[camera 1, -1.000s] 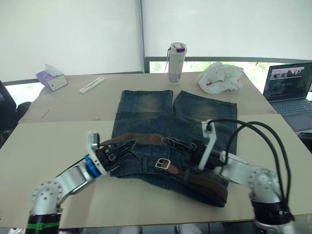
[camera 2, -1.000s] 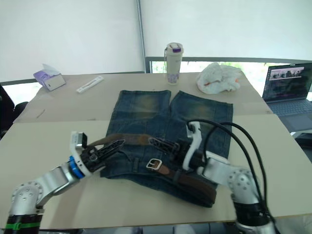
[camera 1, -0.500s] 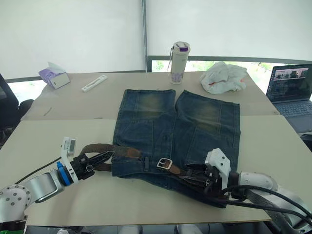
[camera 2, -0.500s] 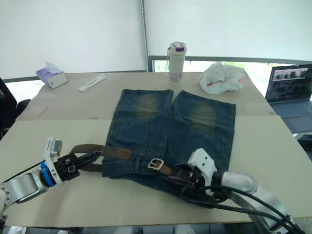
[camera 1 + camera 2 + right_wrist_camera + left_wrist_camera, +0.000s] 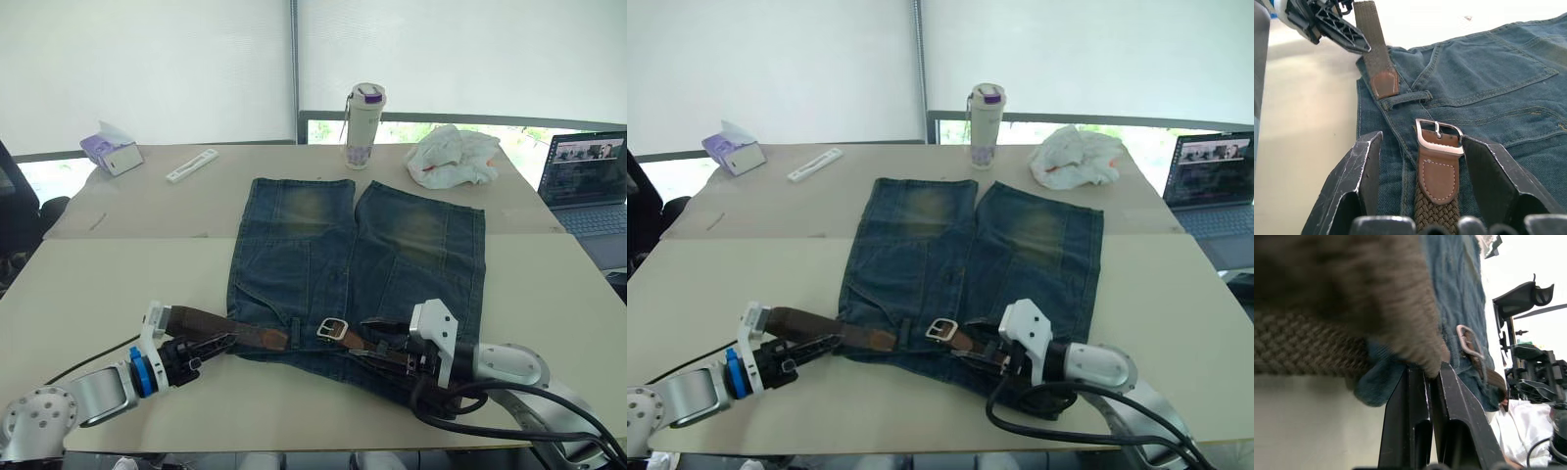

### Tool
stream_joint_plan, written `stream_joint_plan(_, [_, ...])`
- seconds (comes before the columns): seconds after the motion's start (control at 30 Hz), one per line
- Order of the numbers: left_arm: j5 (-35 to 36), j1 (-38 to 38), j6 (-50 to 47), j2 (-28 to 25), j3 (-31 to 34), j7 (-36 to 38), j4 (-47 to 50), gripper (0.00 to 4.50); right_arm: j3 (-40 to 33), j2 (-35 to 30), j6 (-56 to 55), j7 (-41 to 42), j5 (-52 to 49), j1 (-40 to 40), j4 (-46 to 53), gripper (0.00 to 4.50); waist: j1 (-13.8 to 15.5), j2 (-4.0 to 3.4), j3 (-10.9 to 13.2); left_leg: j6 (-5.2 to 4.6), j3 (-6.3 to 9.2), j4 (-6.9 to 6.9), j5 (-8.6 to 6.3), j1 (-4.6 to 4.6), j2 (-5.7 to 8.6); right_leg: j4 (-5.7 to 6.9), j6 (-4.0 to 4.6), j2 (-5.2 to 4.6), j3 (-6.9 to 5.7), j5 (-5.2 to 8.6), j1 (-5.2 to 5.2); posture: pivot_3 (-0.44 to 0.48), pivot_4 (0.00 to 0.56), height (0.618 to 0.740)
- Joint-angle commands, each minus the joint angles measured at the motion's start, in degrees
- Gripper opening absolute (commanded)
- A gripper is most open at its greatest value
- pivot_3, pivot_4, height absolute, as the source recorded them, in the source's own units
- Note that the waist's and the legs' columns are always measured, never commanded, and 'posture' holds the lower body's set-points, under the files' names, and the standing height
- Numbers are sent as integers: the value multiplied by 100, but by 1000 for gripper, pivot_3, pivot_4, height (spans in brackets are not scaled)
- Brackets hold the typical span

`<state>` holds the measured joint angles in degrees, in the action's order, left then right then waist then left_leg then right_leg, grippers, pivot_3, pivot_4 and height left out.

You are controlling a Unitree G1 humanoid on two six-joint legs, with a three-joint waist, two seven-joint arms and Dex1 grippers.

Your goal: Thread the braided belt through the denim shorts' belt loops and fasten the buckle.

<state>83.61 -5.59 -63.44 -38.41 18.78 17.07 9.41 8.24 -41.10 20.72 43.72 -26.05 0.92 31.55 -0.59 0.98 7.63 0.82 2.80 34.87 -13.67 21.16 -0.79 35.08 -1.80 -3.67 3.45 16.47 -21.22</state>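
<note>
Right gripper (image 5: 1422, 166) partly open around the belt strap just behind the buckle (image 5: 1439, 134) on the denim shorts (image 5: 323, 255), left gripper (image 5: 211, 345) seemingly clamped on the braided belt (image 5: 230, 326) beside the shorts' waistband.

Worktop (image 5: 88, 284): pale beige, two panels meeting along a seam. Far edge, centre: white bottle (image 5: 361, 127) with purple lid, upright. Right of it, crumpled white cloth (image 5: 451, 157). Far left corner: purple-and-white tissue box (image 5: 110, 153), tissue protruding. Nearby, flat white strip-shaped item (image 5: 191, 166), lying at an angle. Far right: open laptop (image 5: 588, 181), screen lit.
</note>
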Motion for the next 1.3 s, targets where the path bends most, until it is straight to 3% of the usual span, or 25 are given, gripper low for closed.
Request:
stream_joint_plan(0.03, [-167,-23,61,236,-107,-536,307,0,-200,69,64,-22,-88,-80,249,2859,0,0,0,0,0,-1,0,1,0,0,0,-7,3,0,2,0,150,740])
stream_joint_plan(0.23, [241,83,343,817,43,-1515,555,0,-228,152,78,1,-78,-45,218,2859,16,-1,-3,0,2,0,0,1,7,0,-3,-26,10,0,8,0,150,740])
stream_joint_plan(0.37, [618,151,429,903,105,-1981,632,0,-228,220,36,25,-71,-19,171,2859,16,2,-4,0,2,4,1,1,7,2,-4,-19,-7,-1,8,0,150,740])
stream_joint_plan(0.53, [1148,263,511,683,120,-2531,945,0,-238,295,-70,56,-15,45,90,2859,8,3,-4,1,1,8,1,0,7,3,-5,19,-11,-2,10,0,150,740])
stream_joint_plan(0.77, [2042,-73,673,-157,127,-2986,1545,0,-118,471,-217,86,84,140,-38,2859,-10,0,-4,3,1,5,2,-4,2,8,-2,19,-3,-3,9,0,150,740])
stream_joint_plan(1.1, [2746,-142,1342,-361,-346,-3882,1797,0,-178,598,-357,184,164,269,-123,2859,3,-2,-5,12,-1,5,8,-3,7,6,-1,25,-7,-3,12,0,150,740])
stream_joint_plan(1.3, [2924,-260,1473,-582,-563,-4037,2054,0,-203,637,-412,207,196,299,-171,2859,-5,-4,-6,14,-3,6,9,-7,6,7,0,29,-8,-4,14,0,150,740])
